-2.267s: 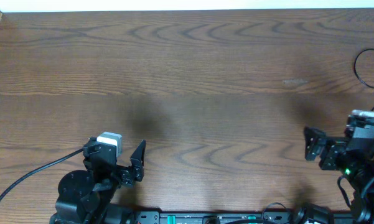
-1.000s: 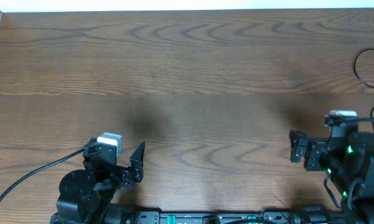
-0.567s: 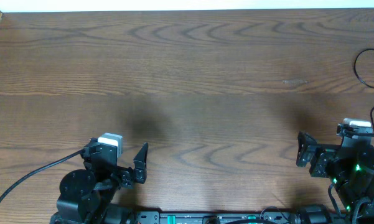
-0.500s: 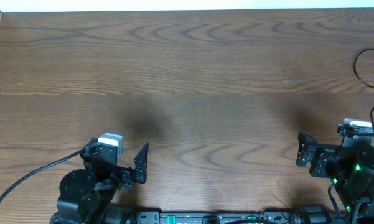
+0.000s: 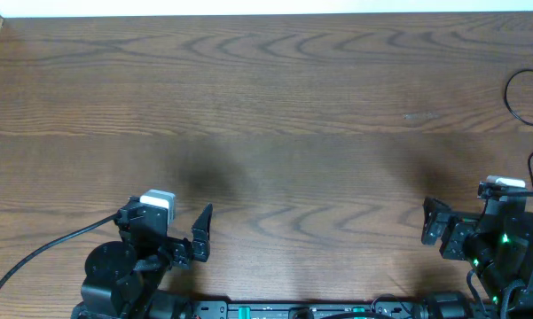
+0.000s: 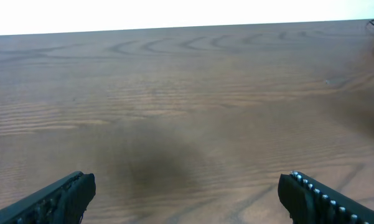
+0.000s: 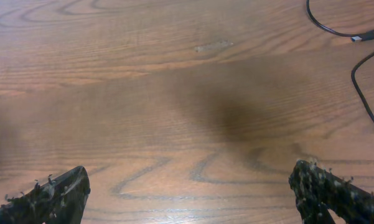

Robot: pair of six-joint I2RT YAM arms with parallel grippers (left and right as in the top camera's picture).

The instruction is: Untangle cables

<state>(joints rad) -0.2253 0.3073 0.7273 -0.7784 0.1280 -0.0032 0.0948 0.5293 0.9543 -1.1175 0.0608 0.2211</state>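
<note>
while the left gripper (image 6: 185, 186) waits at lower left, jaws wide apart and empty, bare table (image 5: 266, 97) fills the middle. at lower right the right gripper (image 7: 190, 174), jaws likewise apart on nothing, has drawn back from its reach of a second ago. thin black cables (image 5: 506, 91) lie at the right edge, near it but untouched; untangling seems not yet begun.

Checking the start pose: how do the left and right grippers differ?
The left gripper sits at the table's left, far from the cable; the right gripper sits at the right, closer to it. The left's fingers look clean, the right's flecked. Both are open and empty.
</note>
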